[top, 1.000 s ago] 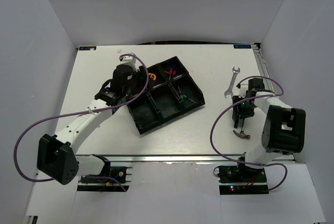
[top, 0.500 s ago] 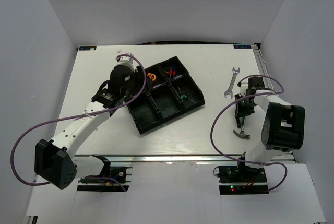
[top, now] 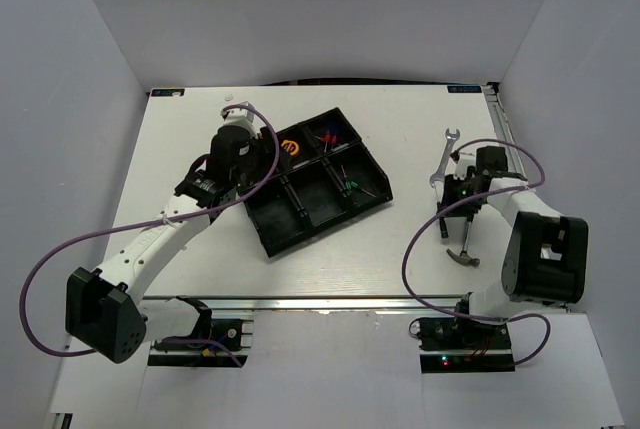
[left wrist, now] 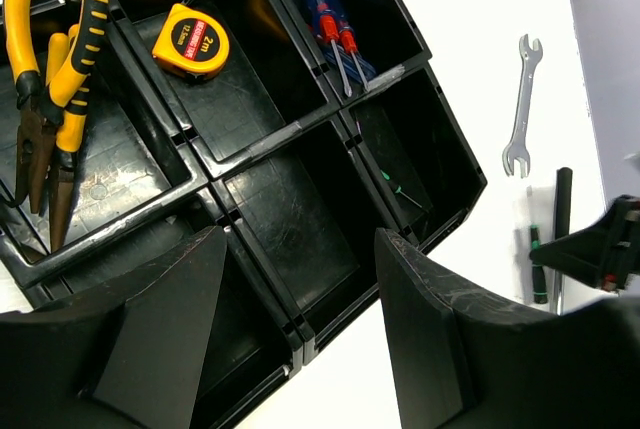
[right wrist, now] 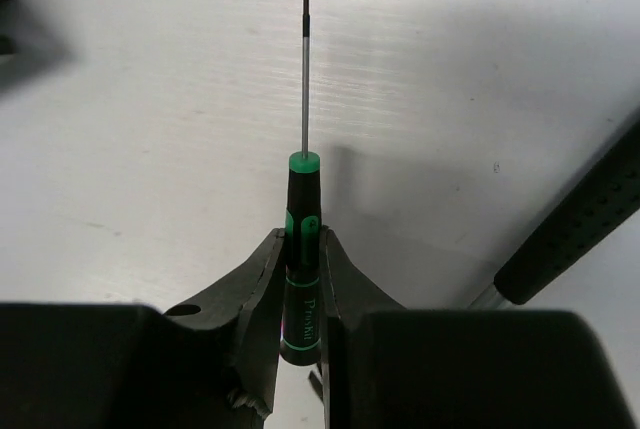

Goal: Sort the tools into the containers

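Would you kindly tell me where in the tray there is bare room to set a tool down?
The near-row middle compartment, bordered by the bays holding the tape measure and the small green tool, is bare. The near corner bay beside it looks bare too. Crowded: the pliers fill their bay.

Both arms are white tubes with black joints. The left arm (top: 160,234) and the right arm (top: 512,201) each have one big black block. A long purple cable (top: 27,294) loops beside each arm. The left gripper (left wrist: 300,249) and the right gripper (right wrist: 302,244) are black, with smooth wedge-shaped fingers.
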Controlling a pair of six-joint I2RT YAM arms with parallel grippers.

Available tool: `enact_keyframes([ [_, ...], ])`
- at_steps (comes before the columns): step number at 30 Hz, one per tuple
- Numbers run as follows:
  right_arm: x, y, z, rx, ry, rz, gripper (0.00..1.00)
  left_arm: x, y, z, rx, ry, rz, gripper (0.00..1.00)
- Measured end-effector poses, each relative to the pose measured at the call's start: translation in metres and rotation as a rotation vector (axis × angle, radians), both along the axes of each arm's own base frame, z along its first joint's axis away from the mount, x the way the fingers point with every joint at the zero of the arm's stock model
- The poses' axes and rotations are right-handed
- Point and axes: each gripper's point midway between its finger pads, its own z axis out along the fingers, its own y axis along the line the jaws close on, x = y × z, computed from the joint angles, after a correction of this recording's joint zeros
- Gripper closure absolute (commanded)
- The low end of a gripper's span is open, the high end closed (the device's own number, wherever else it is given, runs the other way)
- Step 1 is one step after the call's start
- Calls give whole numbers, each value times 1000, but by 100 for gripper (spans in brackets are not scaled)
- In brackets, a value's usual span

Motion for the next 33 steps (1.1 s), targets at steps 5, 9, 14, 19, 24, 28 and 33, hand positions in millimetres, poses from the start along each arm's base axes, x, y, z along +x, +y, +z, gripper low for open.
enact_keyframes([
  [5,11,12,34,54,-129,28,96,0,1,-1,2,3,2,28],
  [9,15,30,52,100,-195,93,99,0,1,-1,5,4,4,28],
  [14,27,72,76,153,-265,241,99,-1,1,-1,5,4,4,28],
  [19,47,126,112,190,-373,425,99,-4,4,2,2,-5,9,28],
  [24,73,162,131,202,-456,536,98,-10,10,8,-2,-23,21,28],
  [28,86,182,120,198,-453,584,96,-14,13,9,-1,-28,30,28],
  [33,99,207,103,184,-435,639,92,-17,18,8,8,-24,42,27],
])
